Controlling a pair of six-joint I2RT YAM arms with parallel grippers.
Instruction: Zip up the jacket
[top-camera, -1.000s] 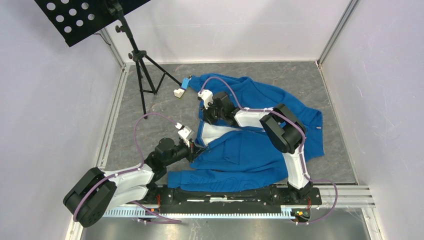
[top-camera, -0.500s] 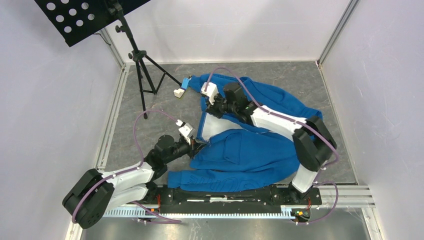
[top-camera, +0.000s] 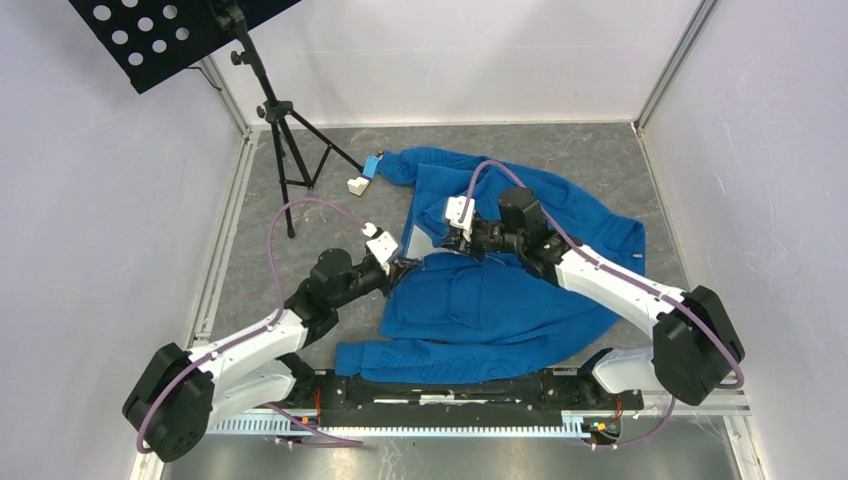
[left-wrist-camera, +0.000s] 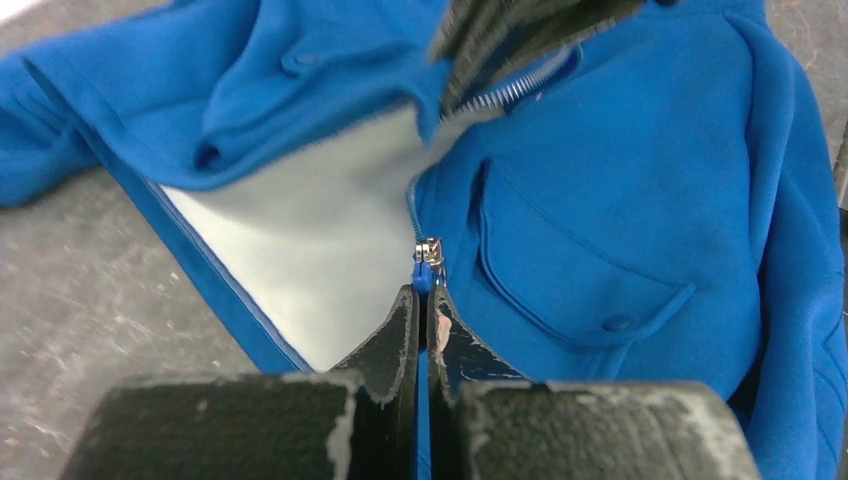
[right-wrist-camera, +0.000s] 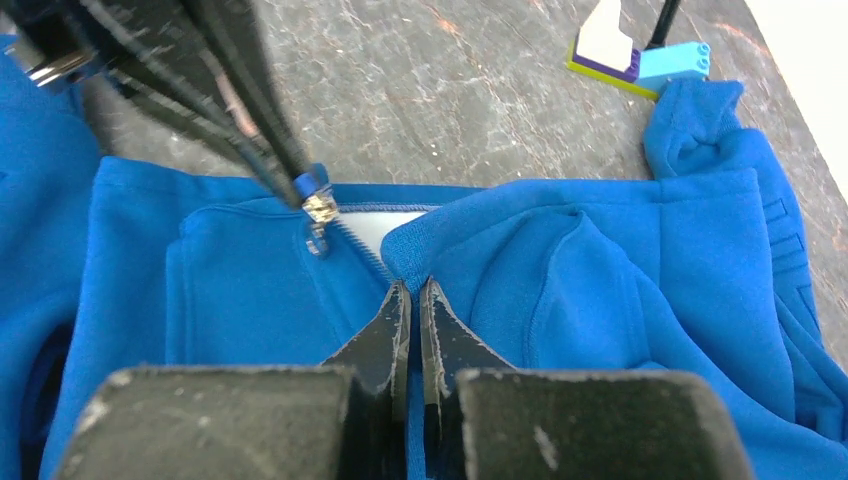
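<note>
I couldn't quite see what the left gripper had. Its fingers were pressed shut on a sliver of blue, just short of the silvery zipper slider. The right gripper was likewise clamped on the front edge of the jacket, its own fingers hiding the bite. The jacket lay crumpled mid-table with its white lining showing. The right arm crossed over it and covered part of the chest. At the jacket's 11 o'clock sat small toy blocks. Further out toward 10 o'clock, a music stand stood on the grey table, its top cut off.
</note>
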